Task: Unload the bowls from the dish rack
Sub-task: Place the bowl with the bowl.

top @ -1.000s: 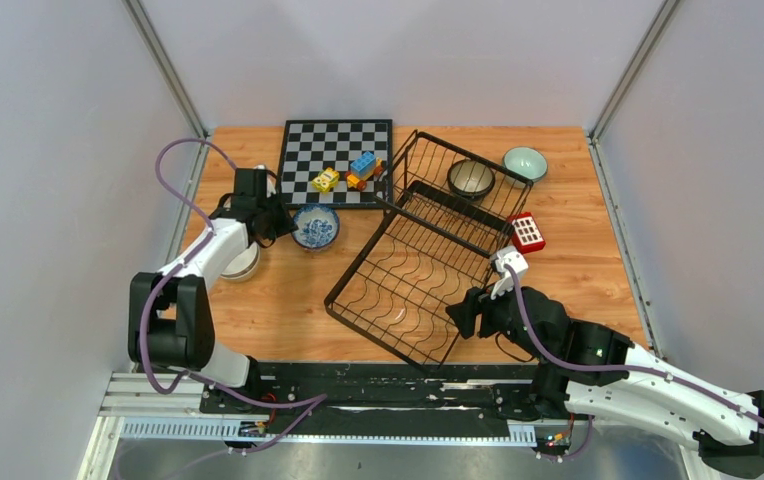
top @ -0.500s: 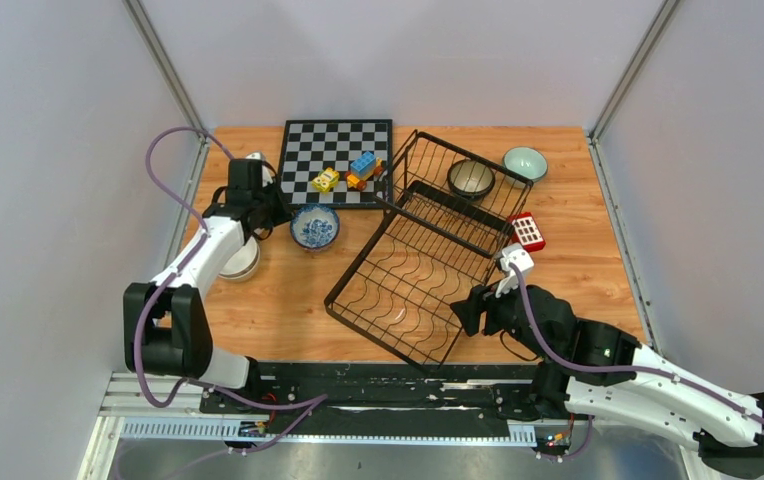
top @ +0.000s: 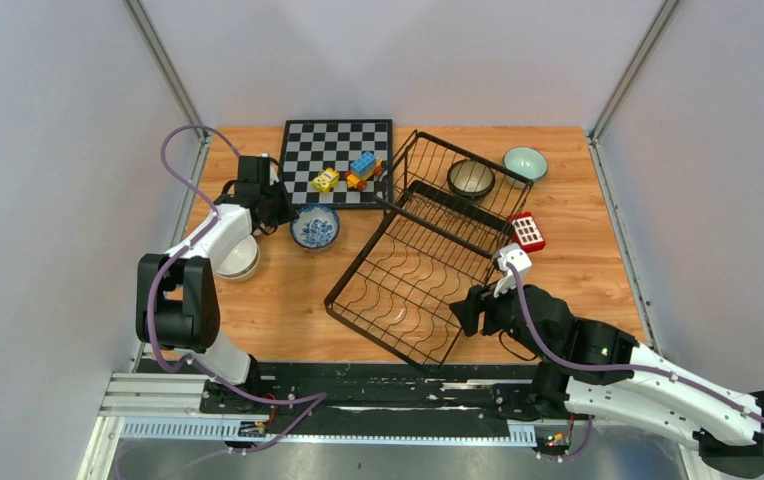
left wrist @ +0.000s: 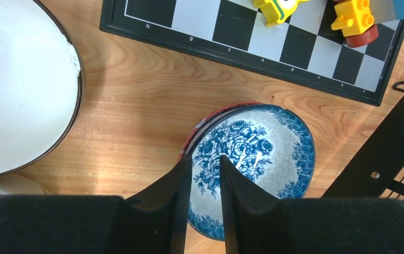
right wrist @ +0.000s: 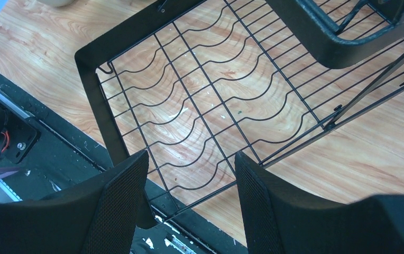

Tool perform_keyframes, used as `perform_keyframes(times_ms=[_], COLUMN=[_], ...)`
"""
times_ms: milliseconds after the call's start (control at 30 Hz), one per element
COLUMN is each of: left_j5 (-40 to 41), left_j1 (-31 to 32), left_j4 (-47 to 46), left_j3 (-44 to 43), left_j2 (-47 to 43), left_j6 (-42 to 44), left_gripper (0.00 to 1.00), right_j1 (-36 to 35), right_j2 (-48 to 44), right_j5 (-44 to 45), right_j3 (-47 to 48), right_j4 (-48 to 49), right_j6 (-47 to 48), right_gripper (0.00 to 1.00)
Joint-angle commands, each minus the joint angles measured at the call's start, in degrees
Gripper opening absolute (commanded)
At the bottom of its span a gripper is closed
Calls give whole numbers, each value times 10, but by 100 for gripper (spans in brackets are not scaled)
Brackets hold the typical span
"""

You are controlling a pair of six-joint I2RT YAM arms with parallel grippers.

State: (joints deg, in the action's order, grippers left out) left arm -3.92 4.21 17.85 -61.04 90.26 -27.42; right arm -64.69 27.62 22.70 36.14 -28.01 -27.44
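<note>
The black wire dish rack (top: 413,270) lies at an angle mid-table; its grid floor fills the right wrist view (right wrist: 205,95). A dark bowl (top: 471,178) sits in its far section. A mint bowl (top: 525,162) stands on the table behind the rack. A blue-and-white patterned bowl (top: 315,226) rests on the table left of the rack, also in the left wrist view (left wrist: 263,153). A white-inside bowl (top: 238,258) sits at the left (left wrist: 20,84). My left gripper (top: 276,212) hovers at the patterned bowl's left rim (left wrist: 205,159), narrowly open and empty. My right gripper (top: 464,312) is open over the rack's near corner (right wrist: 189,174).
A chessboard (top: 336,160) with several coloured toy blocks (top: 350,172) lies at the back, its edge in the left wrist view (left wrist: 231,53). A red case with white squares (top: 526,232) lies right of the rack. The black base rail (top: 388,385) runs along the near edge.
My left arm has swung slightly back; the patterned bowl has stayed put on the table. My right gripper has barely moved.
</note>
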Motion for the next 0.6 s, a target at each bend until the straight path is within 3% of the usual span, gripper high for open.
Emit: perform_keyframes(times_ms=[0,567], left_j5=[-1,-14], left_j1=[-1,-2], left_j4=[-15,-15], left_j3=[-13,-8], left_j2=[10,0], left_j6=[7,5], left_gripper=[27,26], right_j1=[7,6], right_j2=[3,-5], right_j5=[6,8], right_j3=[10,7], right_j4=[-9,-9], right_j6=[-8,-5], right_gripper=[64,64])
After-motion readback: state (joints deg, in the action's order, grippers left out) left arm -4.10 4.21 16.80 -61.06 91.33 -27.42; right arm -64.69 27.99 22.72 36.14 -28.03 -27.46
